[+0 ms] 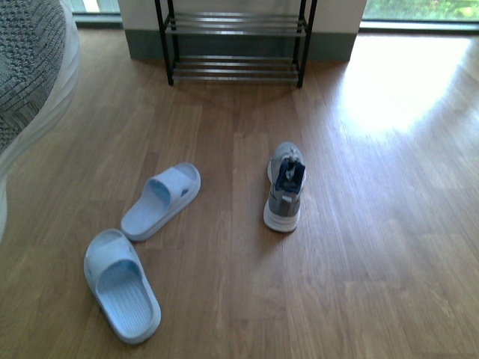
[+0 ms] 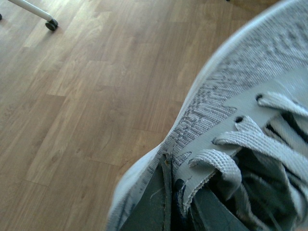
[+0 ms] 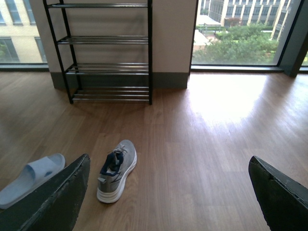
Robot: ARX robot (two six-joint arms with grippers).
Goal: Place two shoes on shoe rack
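One grey sneaker (image 1: 284, 187) stands upright on the wood floor, toe toward the shoe rack (image 1: 236, 45) at the back wall. The right wrist view shows this sneaker (image 3: 117, 171) below the rack (image 3: 106, 53). My right gripper (image 3: 168, 192) hangs open above the floor, the sneaker just inside its one finger (image 3: 53, 202). The second grey sneaker (image 2: 240, 110) fills the left wrist view, laces up. My left gripper (image 2: 175, 202) is shut on its collar edge. In the front view this held sneaker (image 1: 30, 67) shows large at the top left, and neither gripper is in view there.
Two pale blue slide sandals (image 1: 161, 200) (image 1: 121, 284) lie on the floor left of the standing sneaker; one sandal (image 3: 31, 178) shows in the right wrist view. A white leg with a caster (image 2: 50, 24) stands on the floor. Windows run along the back wall.
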